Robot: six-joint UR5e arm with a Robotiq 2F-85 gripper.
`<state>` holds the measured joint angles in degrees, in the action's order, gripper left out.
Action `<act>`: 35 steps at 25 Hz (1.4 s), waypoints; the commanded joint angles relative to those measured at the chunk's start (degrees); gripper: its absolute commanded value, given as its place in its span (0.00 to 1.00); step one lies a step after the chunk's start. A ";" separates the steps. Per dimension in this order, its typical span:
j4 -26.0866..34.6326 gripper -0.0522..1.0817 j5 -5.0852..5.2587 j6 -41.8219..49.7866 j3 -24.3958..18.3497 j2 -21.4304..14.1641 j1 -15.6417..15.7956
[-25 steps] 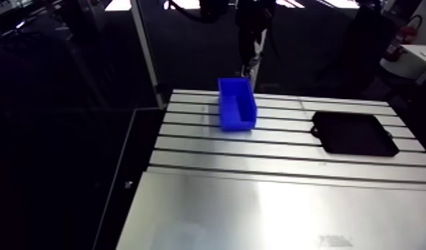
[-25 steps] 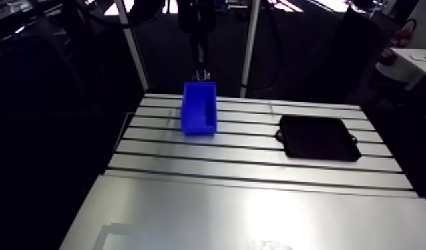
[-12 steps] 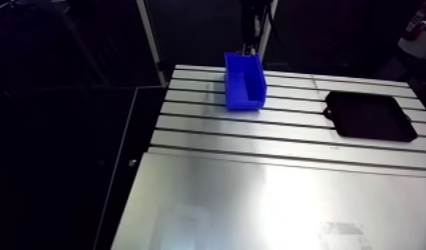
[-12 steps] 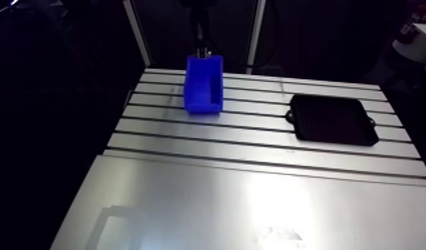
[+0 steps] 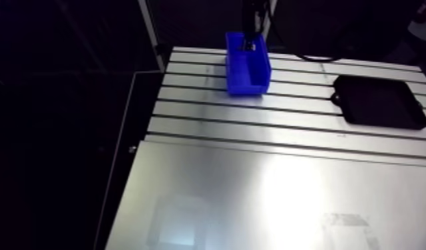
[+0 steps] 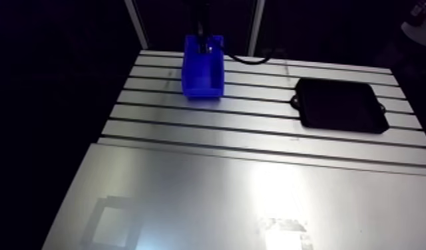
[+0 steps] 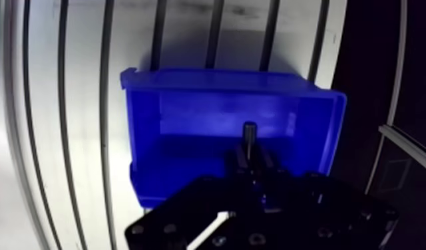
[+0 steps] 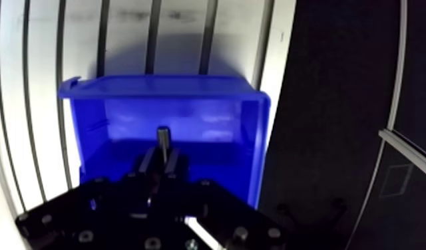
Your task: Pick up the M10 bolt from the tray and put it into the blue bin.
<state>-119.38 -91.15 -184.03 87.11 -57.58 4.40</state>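
Step in hand: placement. The end effector (image 7: 251, 159) is closed on the M10 bolt (image 7: 249, 135), whose head projects ahead of the fingertips (image 7: 239, 157). Beyond the bolt lies the open interior of the blue bin (image 7: 189, 81). The bolt hangs inside the rim line, over the bin floor. Contact with the floor cannot be determined.

Next move, as a judgement: part the fingers to release the bolt, then withdraw upward clear of the bin walls.

The bin stands on the slotted table (image 7: 82, 133). The black tray (image 6: 340, 105) lies well apart from it.
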 commanded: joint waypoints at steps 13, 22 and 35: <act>-1.61 0.94 -0.83 0.89 0.82 4.11 0.00; -1.61 0.90 -0.83 0.89 0.82 4.28 0.00; -1.52 0.39 -0.83 1.42 0.65 4.20 0.09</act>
<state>-120.92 -91.98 -182.75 87.88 -53.38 4.47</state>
